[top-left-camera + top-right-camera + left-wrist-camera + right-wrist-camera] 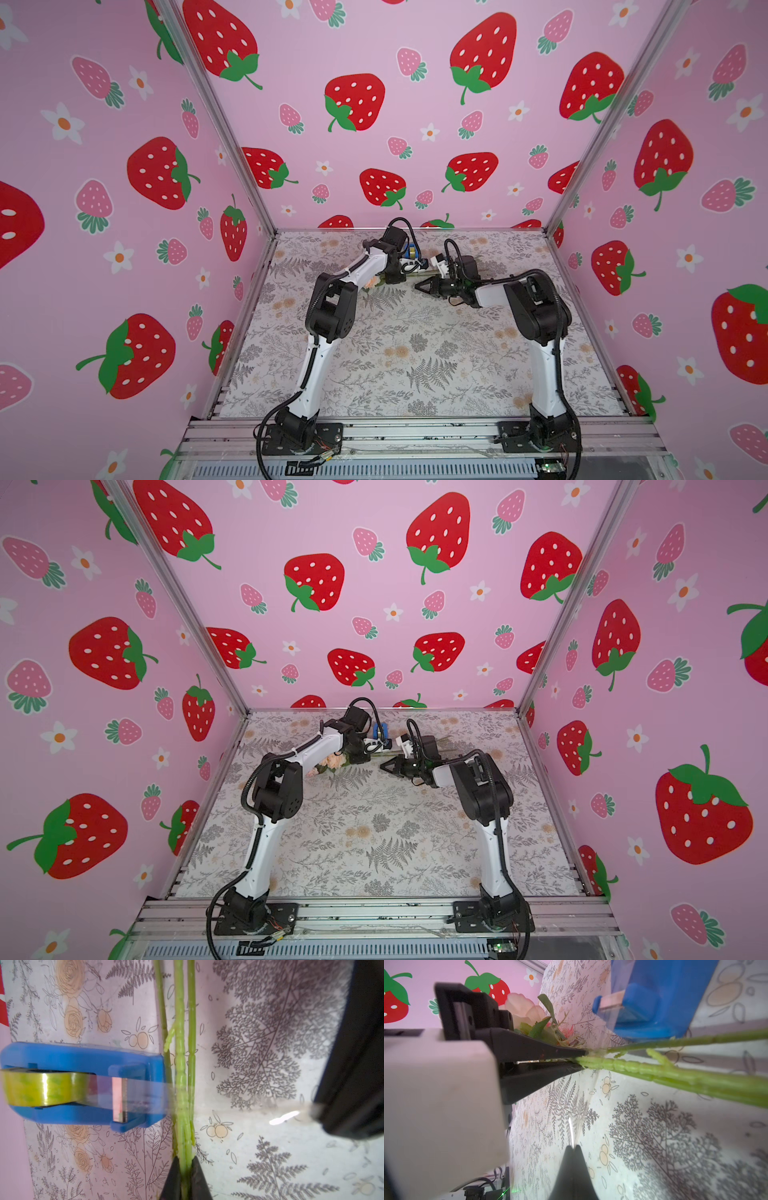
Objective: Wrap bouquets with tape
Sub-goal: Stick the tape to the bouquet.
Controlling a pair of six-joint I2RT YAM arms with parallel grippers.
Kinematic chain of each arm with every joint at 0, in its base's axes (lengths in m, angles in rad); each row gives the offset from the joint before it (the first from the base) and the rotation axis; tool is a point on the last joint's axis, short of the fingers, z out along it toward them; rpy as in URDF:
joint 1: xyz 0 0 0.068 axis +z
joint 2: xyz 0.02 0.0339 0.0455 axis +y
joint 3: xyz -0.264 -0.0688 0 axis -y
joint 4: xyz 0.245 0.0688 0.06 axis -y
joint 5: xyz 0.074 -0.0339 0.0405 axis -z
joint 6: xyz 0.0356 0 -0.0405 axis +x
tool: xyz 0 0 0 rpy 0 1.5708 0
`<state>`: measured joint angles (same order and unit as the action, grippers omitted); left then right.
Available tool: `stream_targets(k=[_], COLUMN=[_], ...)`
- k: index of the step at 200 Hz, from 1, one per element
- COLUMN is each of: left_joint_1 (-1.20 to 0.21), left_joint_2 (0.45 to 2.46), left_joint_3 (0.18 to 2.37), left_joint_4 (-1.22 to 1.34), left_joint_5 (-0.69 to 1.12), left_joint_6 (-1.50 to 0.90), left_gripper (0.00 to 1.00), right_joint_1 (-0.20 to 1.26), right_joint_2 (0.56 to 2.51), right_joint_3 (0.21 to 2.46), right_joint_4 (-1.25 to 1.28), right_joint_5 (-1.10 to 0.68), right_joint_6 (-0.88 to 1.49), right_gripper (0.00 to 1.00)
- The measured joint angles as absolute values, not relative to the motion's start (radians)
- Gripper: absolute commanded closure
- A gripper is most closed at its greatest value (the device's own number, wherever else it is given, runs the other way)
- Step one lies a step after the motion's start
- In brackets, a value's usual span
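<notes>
Left wrist view has the left claw (185,1160) clamped on the long thin green stems of the bouquet (182,1064) of artificial pink and cream roses. The stems run straight out from its tips over the tabletop (270,1157), which carries a grey-and-tan printed flower pattern. Just beside the stems sits the blue plastic dispenser (68,1053), and the yellowish roll of tape (41,1088) stands upright in its cradle. A clear strip of that tape stretches from the cutter across the stems. In the right wrist view the right claw (573,1147) is pinched shut on the far end of that strip. In a top view the rose heads (332,762) show beside the left forearm, near the back of the tabletop.
</notes>
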<state>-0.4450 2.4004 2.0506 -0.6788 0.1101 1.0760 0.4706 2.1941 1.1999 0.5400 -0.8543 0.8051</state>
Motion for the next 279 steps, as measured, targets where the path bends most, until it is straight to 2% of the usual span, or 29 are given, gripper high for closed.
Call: stream_targets(k=[87,124,166,176,180,255,279], left_joint_1=[-0.445,-0.442,-0.443,-0.443,-0.443,-0.434,-0.432], left_joint_2=[2.381,2.351,2.339,2.339,2.339,2.339,2.339], left_joint_3=[2.06,2.06,2.06,2.059,2.059,2.047,2.046], left_joint_4=[-0.686,-0.687,-0.688,-0.69,-0.69,-0.685,-0.684], left_joint_5=[0.171,0.177,0.176,0.176,0.176,0.177,0.177], left_joint_6=[1.045,1.042,1.044,1.045,1.046,1.059,1.064], left_gripper=[1.0,1.0,1.0,1.0,1.0,1.0,1.0], right_joint_1=[0.485,0.485,0.485,0.485,0.485,0.489,0.489], right_joint_2=[2.194,2.194,2.196,2.187,2.18,1.855,1.72], right_joint_3=[1.202,1.219,1.221,1.2,1.185,0.838,0.715], right_joint_4=[0.527,0.526,0.535,0.54,0.542,0.625,0.715], right_joint_5=[-0.766,-0.692,-0.63,-0.609,-0.6,-0.448,-0.431], right_joint_6=[0.708,0.656,0.603,0.575,0.562,0.25,0.07], right_gripper=[1.0,0.83,0.51,0.49,0.45,0.38,0.26])
